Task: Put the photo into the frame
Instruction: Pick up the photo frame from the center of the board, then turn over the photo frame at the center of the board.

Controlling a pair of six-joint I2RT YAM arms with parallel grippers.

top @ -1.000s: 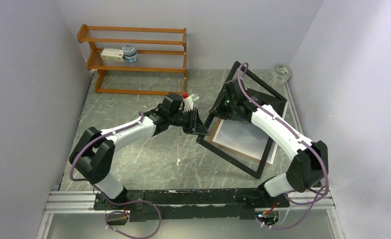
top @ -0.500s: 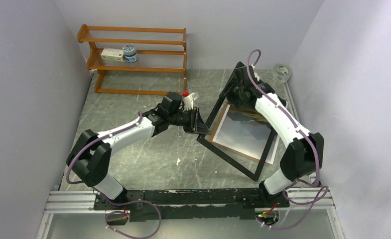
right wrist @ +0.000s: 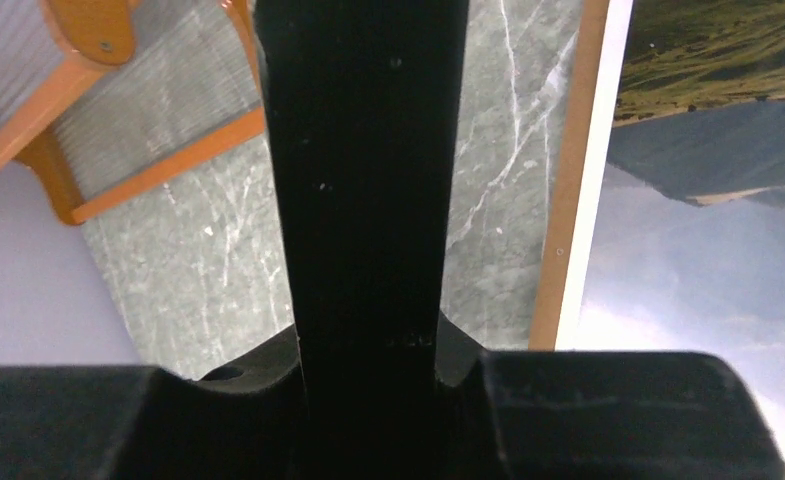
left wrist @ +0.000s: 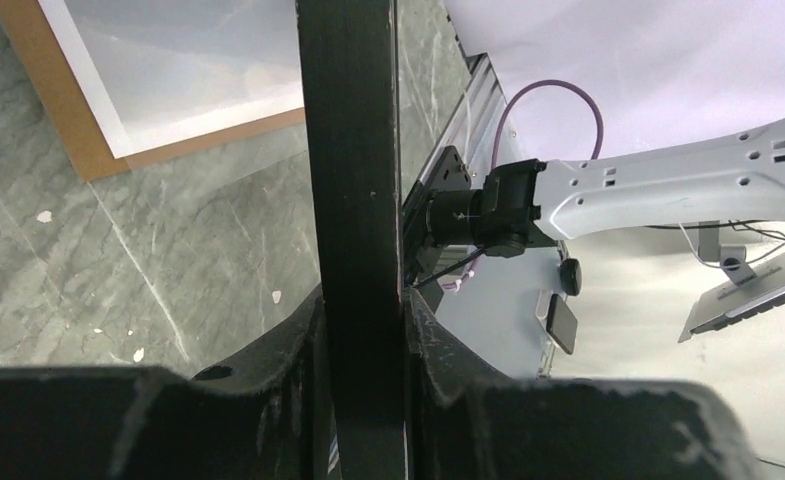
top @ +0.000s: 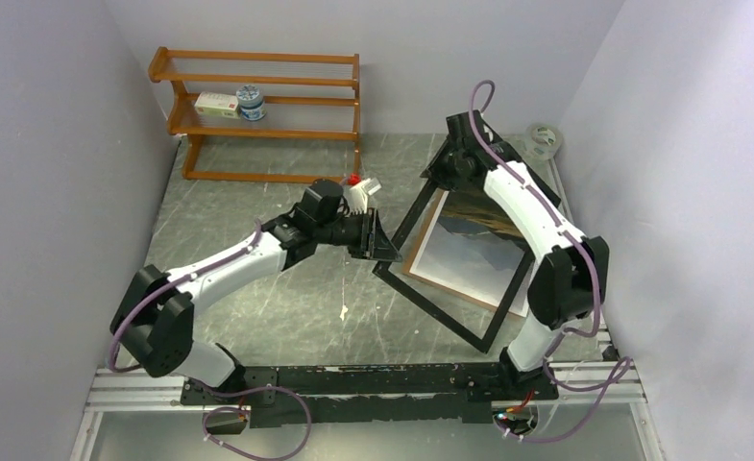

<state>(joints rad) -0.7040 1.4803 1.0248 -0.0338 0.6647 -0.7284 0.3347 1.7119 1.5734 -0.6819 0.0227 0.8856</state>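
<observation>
The frame, black-edged with a clear pane, is tilted up on the table's right side. My left gripper is shut on its left corner; in the left wrist view the black edge runs between my jaws. My right gripper is shut on its left edge, short of the far top corner, with the edge clamped between the jaws. The photo of mountains lies face up on the brown backing board beneath the raised frame. It also shows in the right wrist view and the left wrist view.
An orange-brown shelf rack with a box and a tin stands at the back left. A tape roll lies at the back right corner. A small red and white object sits just behind my left gripper. Grey walls close both sides.
My right gripper has moved back along the frame's left edge and closed on it again. The photo's mountain picture now shows. My left gripper keeps its corner, shifted slightly.
</observation>
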